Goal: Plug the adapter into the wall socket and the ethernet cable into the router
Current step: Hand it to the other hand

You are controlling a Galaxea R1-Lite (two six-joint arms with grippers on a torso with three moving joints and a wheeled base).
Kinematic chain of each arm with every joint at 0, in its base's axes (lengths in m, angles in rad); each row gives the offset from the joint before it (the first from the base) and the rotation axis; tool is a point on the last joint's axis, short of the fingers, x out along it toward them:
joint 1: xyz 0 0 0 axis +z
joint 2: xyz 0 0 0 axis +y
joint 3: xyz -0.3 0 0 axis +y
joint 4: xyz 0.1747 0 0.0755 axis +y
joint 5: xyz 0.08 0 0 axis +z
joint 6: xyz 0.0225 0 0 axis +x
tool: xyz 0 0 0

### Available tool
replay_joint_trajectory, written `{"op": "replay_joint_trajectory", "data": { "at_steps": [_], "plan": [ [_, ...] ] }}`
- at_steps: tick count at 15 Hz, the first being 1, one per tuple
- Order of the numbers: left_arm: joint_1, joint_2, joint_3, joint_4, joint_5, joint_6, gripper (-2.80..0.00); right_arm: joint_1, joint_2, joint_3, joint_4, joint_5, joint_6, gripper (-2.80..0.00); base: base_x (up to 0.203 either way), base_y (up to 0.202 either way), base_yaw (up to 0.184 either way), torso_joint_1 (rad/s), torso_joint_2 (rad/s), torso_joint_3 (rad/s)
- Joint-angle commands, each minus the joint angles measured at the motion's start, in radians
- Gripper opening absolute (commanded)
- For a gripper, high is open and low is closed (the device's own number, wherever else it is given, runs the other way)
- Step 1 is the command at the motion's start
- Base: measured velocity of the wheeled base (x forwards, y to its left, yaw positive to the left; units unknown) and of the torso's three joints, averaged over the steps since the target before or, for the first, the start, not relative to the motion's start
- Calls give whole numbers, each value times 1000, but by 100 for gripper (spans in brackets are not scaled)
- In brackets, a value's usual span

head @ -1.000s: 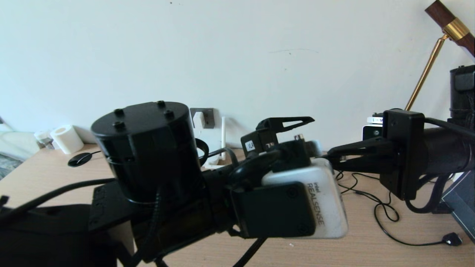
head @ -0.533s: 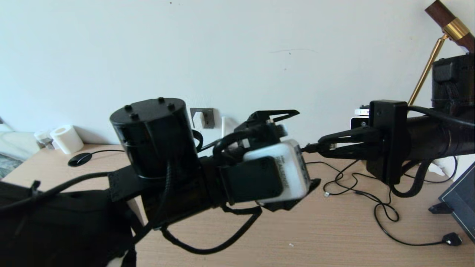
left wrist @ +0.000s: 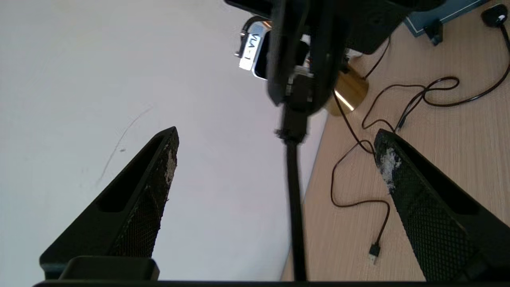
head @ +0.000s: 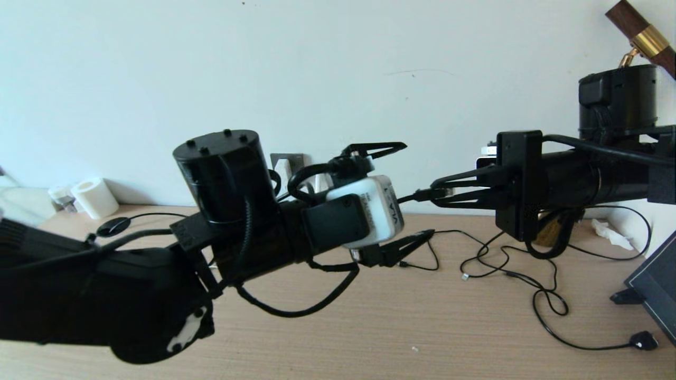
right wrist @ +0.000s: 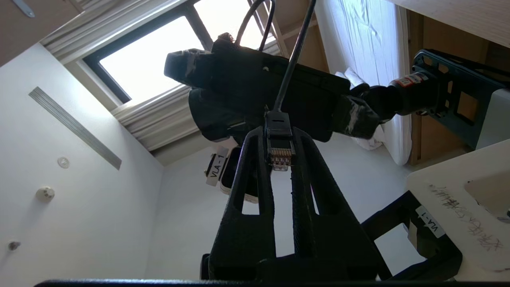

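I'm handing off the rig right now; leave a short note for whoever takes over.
Right gripper: shut on the ethernet cable plug, held in the air above the desk.
Left gripper: open, empty, facing the right one; the cable runs between its fingers.
Adapter: appears seated in the wall socket.
Router: hidden behind the left arm.
Left: plug the cable into the router.

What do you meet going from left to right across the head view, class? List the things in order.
Toilet paper roll → wall socket → left tool, open → ethernet cable plug held in the shut right tool → small black plug on the desk.
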State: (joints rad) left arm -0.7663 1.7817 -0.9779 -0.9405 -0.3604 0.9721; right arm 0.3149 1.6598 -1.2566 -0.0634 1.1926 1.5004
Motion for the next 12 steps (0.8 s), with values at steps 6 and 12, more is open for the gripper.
{"op": "replay_joint_trajectory", "data": {
  "at_steps": [6,12],
  "plan": [
    [18,22,-1,-46,-29,19,0,2,31,-32,-1,25,11,-280,0,0,0,0,0,0],
    [16,12,28,-57,-37,17,0,1,43,-27,-3,25,11,-280,0,0,0,0,0,0]
  ]
}}
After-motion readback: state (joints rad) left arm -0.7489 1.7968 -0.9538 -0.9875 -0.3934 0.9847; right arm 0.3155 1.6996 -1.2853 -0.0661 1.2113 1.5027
